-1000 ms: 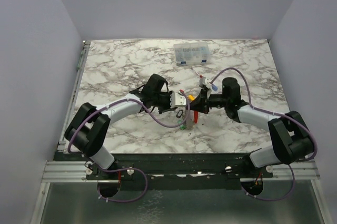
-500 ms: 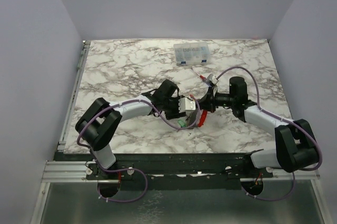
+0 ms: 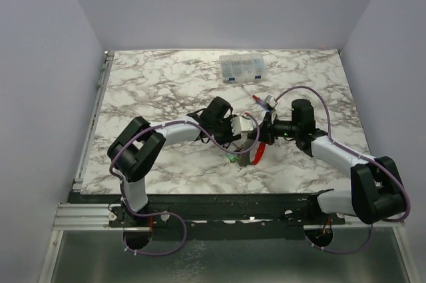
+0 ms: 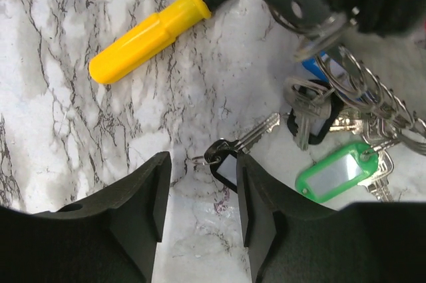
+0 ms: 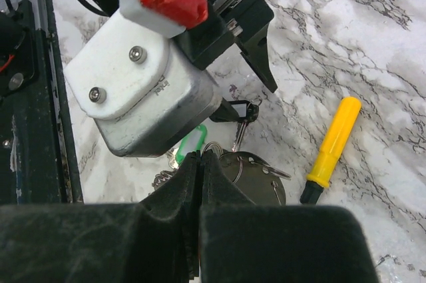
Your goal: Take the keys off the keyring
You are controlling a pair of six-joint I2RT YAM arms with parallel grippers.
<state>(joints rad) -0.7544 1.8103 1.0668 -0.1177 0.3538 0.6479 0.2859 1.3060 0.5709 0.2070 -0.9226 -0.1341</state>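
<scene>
My right gripper [image 5: 201, 156] is shut on the keyring's silvery metal part [image 5: 256, 178] and holds it just above the table; the red band [image 3: 257, 154] hangs below it in the top view. The keys dangle from thin rings: a green-tagged key [image 4: 335, 172], a black-tagged key [image 4: 227, 161] and several plain silvery ones. My left gripper [image 4: 202, 170] is open, low over the table, and the black-tagged key's head lies between its fingertips [image 4: 247, 170]. In the top view the two grippers, left [image 3: 244, 130] and right [image 3: 261, 138], almost meet.
A yellow-handled screwdriver [image 4: 156, 30] lies on the marble just beyond the keys. A blue-and-red-handled screwdriver [image 3: 257, 98] lies behind the right gripper. A clear plastic parts box [image 3: 243, 68] stands at the back of the table.
My left gripper has moved right, up to the hanging keys. My right gripper has drifted right with the keyring, carrying the keys and red band along.
</scene>
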